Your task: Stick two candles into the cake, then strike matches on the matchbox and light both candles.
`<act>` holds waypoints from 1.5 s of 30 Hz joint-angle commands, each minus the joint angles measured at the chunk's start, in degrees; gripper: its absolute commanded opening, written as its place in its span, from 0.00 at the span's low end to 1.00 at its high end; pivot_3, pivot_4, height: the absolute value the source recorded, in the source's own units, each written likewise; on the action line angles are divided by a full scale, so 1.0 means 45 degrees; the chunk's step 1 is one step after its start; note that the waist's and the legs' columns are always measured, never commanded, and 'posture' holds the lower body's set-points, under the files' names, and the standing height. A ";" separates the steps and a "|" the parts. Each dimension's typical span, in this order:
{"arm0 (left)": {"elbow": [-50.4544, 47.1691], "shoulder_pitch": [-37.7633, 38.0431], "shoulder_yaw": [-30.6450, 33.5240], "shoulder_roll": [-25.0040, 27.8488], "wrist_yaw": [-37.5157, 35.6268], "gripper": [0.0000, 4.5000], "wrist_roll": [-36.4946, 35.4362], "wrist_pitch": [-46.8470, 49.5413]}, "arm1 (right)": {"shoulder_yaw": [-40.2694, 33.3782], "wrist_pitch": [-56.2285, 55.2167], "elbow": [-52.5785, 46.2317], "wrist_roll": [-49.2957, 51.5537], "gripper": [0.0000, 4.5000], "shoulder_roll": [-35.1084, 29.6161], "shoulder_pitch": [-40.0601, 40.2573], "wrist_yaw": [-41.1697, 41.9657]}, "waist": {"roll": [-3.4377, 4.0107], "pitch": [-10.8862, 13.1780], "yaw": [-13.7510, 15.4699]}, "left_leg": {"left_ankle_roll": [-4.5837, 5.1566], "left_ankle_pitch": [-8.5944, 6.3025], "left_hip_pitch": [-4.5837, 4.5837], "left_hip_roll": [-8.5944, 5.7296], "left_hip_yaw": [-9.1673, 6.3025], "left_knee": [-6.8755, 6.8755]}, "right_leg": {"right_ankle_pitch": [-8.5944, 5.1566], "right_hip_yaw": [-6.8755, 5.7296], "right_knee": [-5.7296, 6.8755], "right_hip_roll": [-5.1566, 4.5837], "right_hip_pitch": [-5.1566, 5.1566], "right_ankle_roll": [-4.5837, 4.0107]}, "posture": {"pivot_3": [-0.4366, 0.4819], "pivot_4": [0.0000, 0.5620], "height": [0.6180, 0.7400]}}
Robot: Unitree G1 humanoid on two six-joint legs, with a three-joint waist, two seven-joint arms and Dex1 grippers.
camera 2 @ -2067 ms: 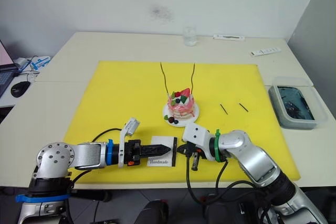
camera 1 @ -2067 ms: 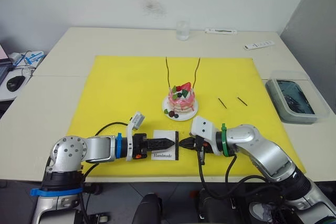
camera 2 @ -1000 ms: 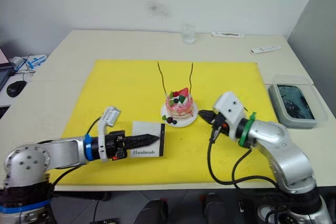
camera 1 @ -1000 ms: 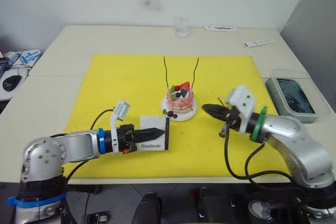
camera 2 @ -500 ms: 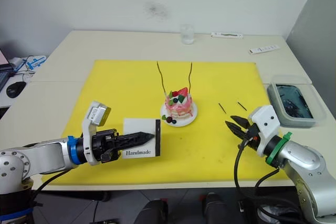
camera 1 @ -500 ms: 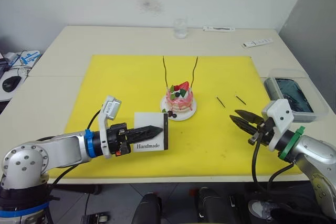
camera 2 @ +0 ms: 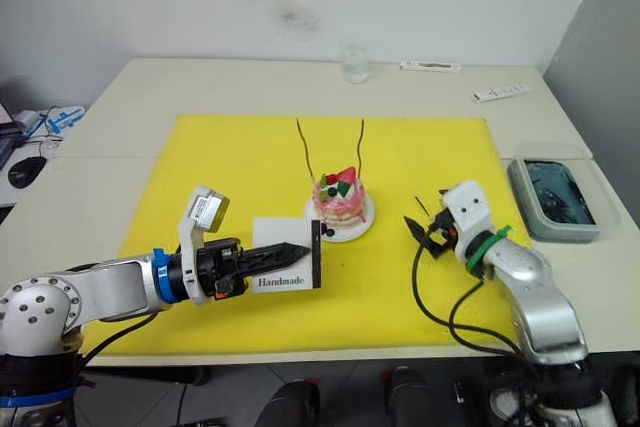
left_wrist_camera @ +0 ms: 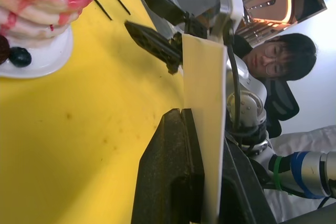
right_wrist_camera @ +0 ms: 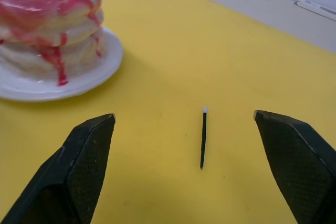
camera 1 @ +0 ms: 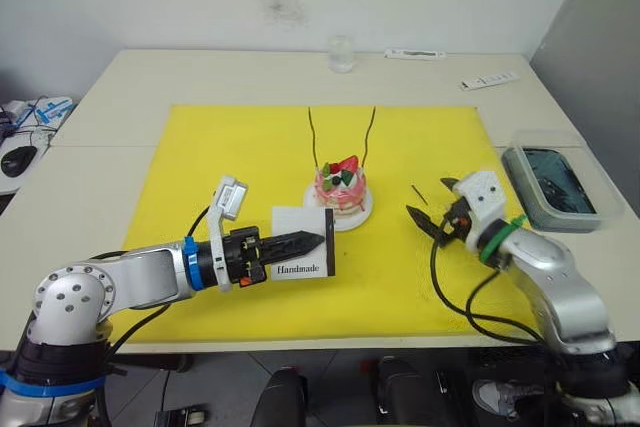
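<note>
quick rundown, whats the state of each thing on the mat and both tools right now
candles: both standing upright in the cake, no flame visible
cake: on its white plate, on the yellow mat
matchbox: lifted off the mat, held on edge
matches: lying flat on the mat, unpicked
left tool: shut on the matchbox
right tool: open, fingers either side of a match

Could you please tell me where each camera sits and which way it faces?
Eye views: on the head, looking down over the cake; both arms show.
Left wrist view: along the left hand, shut on the matchbox, toward the right hand.
Right wrist view: between its open fingers, at a match.
All share the cake.
</note>
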 commanded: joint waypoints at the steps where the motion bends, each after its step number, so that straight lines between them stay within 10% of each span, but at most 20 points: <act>1: -0.0137 -0.0063 0.0064 0.0078 -0.0337 0.00 0.0076 -0.0232 | 0.0025 0.0294 0.0609 -0.0195 1.00 0.0238 -0.0881 -0.0390 | 0.0000 0.0000 0.0001 | 0.0000 0.0000 -0.0002 0.0000 -0.0001 0.0000 | 0.0003 -0.0002 -0.0001 0.0000 0.0000 0.0006 | 0.48 0.27 1.00; 18: -0.0307 -0.0196 -0.0341 -0.0182 -0.0370 0.00 0.0373 -0.0510 | -0.0043 0.0368 0.3312 -0.0902 1.00 0.1478 -0.1871 -0.1839 | 0.0002 0.0001 -0.0005 | 0.0002 0.0001 0.0002 0.0001 -0.0006 0.0001 | 0.0013 -0.0005 0.0013 0.0003 -0.0001 0.0019 | 0.48 0.27 1.00; 32: -0.0295 -0.0154 -0.0355 -0.0242 -0.0432 0.00 0.0458 -0.0549 | -0.0312 0.0376 0.3453 -0.0673 0.00 0.2160 -0.1796 -0.2111 | 0.0003 0.0000 -0.0004 | 0.0003 0.0001 0.0005 0.0000 -0.0006 0.0006 | 0.0018 -0.0005 0.0013 0.0003 0.0004 0.0026 | 0.48 0.27 1.00; 45: -0.0355 -0.0036 -0.0347 -0.0294 0.0172 0.00 0.0211 -0.0759 | -0.0363 0.1090 0.1252 0.0161 0.00 0.1927 -0.1111 -0.1429 | 0.0003 0.0001 -0.0001 | 0.0003 0.0001 0.0008 0.0001 -0.0007 0.0001 | 0.0019 -0.0005 0.0017 0.0004 0.0003 0.0028 | 0.48 0.27 1.00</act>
